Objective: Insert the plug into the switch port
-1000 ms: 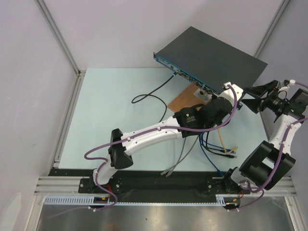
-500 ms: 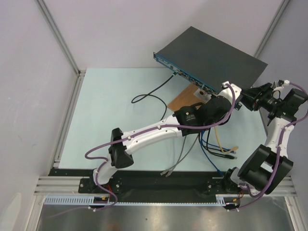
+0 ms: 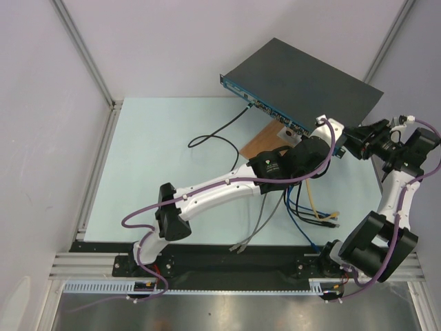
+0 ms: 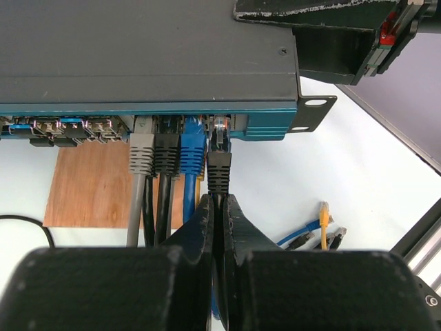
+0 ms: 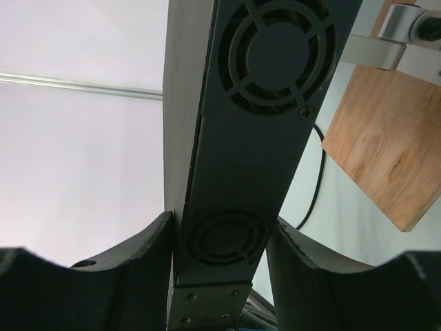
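Switch (image 3: 303, 83) upper right of top view, blue face toward arms, wooden board (image 3: 265, 146) just below it. Left gripper (image 4: 219, 209) pinched tight on black cable (image 4: 218, 196) right under plug (image 4: 218, 171), centre of left wrist view. Plug tip at port on blue face, seating depth unclear. Three neighbour plugs (image 4: 167, 153) (grey, black, blue) seated just left. Right gripper (image 5: 222, 238) clamps switch end panel, lower centre of right wrist view.
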{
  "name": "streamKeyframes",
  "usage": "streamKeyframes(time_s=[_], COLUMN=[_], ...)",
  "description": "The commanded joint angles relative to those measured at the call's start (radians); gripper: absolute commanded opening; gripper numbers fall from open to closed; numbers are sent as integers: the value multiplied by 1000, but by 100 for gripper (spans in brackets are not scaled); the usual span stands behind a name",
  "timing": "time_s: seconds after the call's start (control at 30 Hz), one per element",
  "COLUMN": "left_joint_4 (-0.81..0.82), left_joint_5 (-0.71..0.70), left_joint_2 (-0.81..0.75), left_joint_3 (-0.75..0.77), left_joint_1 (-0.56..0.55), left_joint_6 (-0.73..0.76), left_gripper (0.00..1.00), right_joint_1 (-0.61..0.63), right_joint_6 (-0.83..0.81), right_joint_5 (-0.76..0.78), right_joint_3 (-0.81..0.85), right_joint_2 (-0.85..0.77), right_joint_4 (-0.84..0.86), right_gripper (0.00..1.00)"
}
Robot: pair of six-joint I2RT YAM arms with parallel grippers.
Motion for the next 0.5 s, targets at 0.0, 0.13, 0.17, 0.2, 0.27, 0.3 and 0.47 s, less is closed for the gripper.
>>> streamKeyframes(time_s=[0.0, 0.13, 0.17, 0.2, 0.27, 0.3, 0.47], left_joint_4=[10, 19, 22, 22, 28, 31, 51], left_joint_5=[-33, -44, -45, -47, -48, -50, -36], left_joint_2=[2, 5, 7, 7, 7, 10, 5], left_joint_3=[41, 52, 57, 60, 63, 70, 80], left_joint_1=[14, 19, 19, 20, 22, 23, 31], left_joint_6=[-20, -18, -18, -23, -27, -34, -55], left_gripper=[0, 0, 1, 0, 0, 0, 0], right_joint_1=[48, 49, 49, 51, 52, 52, 55], right_joint_6=[-103, -106, -108, -108, -106, -108, -110], right_joint_5=[-39, -40, -39, -37, -37, -35, -34], right_joint_3=[-11, -13, -14, -16, -17, -17, -17], right_joint_2=[-49, -49, -51, -51, -54, -54, -54], right_joint_4=[12, 12, 12, 12, 14, 17, 17], right_gripper=[0, 0, 0, 0, 0, 0, 0])
